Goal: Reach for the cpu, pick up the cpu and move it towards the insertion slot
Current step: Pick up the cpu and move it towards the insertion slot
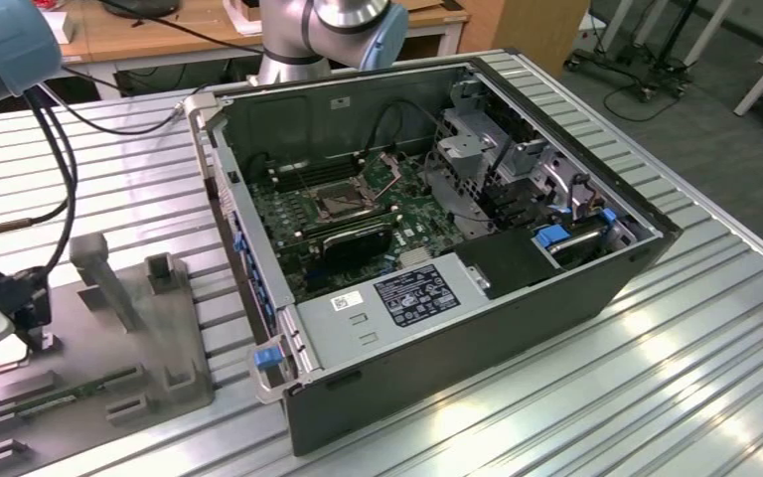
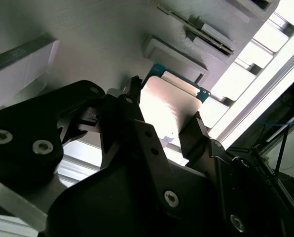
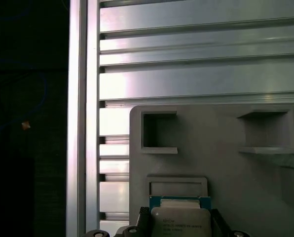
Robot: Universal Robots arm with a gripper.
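Status: in the second wrist view the end effector (image 2: pixel 165 107) has its two black fingers narrowed onto opposite edges of the cpu (image 2: pixel 169 98). It appears to be gripping the chip, pale metal face exposed, just off the grey tray (image 2: pixel 102 39). In the first wrist view the cpu (image 3: pixel 180 223) sits beside a vacant square recess (image 3: pixel 177 186) of that tray.

Location: the tray (image 1: pixel 103 348) lies on the slatted tabletop (image 1: pixel 647 378) at the lower part of the exterior view's left. The insertion slot (image 1: pixel 333 202) lies well apart, centre frame, inside the open computer case (image 1: pixel 488 328).

Hazards, as judged:
- The grip is on thin edges only. A slight slip would tilt or drop the chip.
- The case side wall (image 1: pixel 229 199) stands between tray and slot. A low path would strike it.
- Cables (image 1: pixel 388 124) hang near the slot and could snag the fingers.
- Whether the slot's frame stands open cannot be told. A tilted arrival risks damaging the contacts.
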